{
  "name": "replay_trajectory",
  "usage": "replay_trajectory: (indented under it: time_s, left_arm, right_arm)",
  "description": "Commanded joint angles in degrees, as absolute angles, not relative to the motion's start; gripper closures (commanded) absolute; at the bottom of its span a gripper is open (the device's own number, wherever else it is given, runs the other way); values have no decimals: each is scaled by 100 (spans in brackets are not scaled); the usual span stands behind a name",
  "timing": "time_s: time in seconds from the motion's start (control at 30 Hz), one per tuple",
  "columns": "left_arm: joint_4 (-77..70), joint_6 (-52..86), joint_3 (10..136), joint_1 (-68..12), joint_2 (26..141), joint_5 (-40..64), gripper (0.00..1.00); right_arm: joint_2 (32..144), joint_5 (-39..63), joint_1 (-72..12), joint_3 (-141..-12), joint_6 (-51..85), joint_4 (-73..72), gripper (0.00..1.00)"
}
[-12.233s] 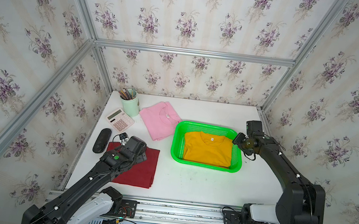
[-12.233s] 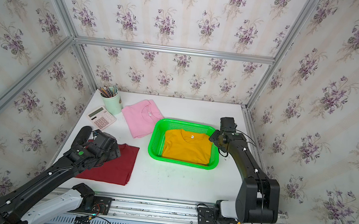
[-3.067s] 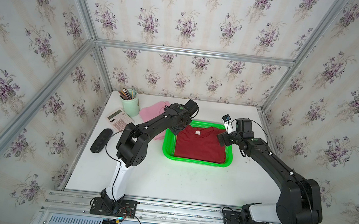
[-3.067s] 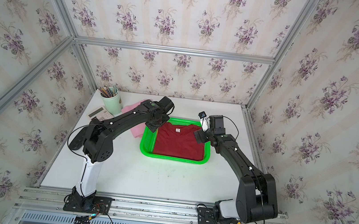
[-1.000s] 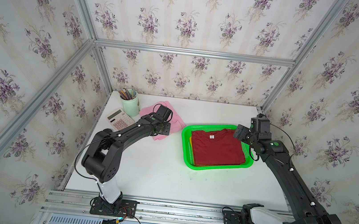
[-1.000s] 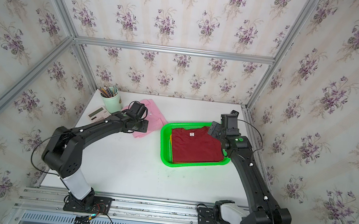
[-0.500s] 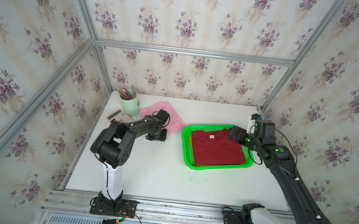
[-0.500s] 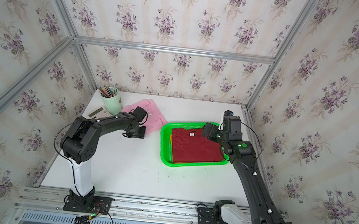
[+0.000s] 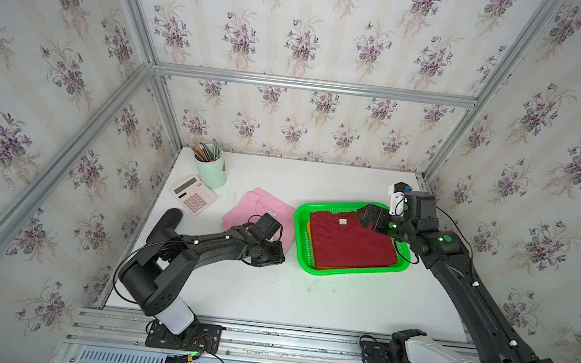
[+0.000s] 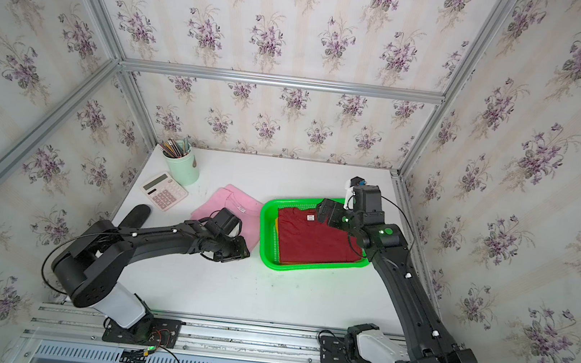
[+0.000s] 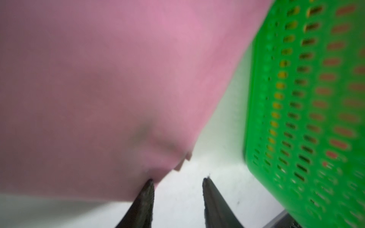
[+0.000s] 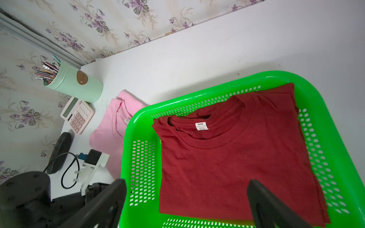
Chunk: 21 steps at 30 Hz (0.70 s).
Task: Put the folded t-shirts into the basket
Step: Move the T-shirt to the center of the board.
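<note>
Jaws half apart, our left gripper point(image 11: 177, 179) touches the pink t-shirt point(image 11: 98, 88); our right gripper point(image 12: 186, 182) gapes wide over the basket point(image 12: 197, 96).

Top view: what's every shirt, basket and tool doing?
Basket: on table, holds two shirts.
Pink t-shirt: folded, beside basket.
Dark red t-shirt: folded, topmost inside.
Yellow t-shirt: under red, edge showing.
Left tool: open at pink corner.
Right tool: open above basket.

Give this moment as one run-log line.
red shirt: in basket | pink shirt: beside basket | left claw: open at pink corner | right claw: open
</note>
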State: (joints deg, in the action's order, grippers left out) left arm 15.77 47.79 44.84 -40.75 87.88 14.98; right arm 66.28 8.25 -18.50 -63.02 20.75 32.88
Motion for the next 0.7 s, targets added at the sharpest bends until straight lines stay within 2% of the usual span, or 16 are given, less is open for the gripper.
replay_trajectory:
  time_s: [0.0, 0.2, 0.3, 0.33, 0.43, 0.6, 0.67]
  left_arm:
    - [1862, 5583, 4408, -4464, 8317, 690, 55]
    - [3485, 6136, 4735, -4759, 7092, -647, 49]
    - [4506, 6144, 5046, -4593, 6567, -1630, 45]
    - [4835, 6116, 5133, -4389, 6425, -1819, 41]
    - [5128, 5653, 5101, -3239, 5972, -1543, 41]
    - [5284, 5120, 4899, -1177, 5463, -943, 40]
    - [5217, 5085, 4795, -333, 5428, -402, 40]
  right_arm:
    - [6760, 300, -2291, -6484, 2040, 3266, 0]
    - [7362, -358, -3583, -6903, 2068, 3095, 0]
    - [7671, -101, -4062, -6981, 2082, 2624, 0]
    - [7798, 132, -4162, -7005, 2063, 2435, 0]
    - [8358, 566, -4428, -7163, 1927, 2033, 0]
    - [9516, 430, -5041, -7906, 1551, 1742, 0]
    - [10106, 558, -5206, -8296, 1516, 1632, 1]
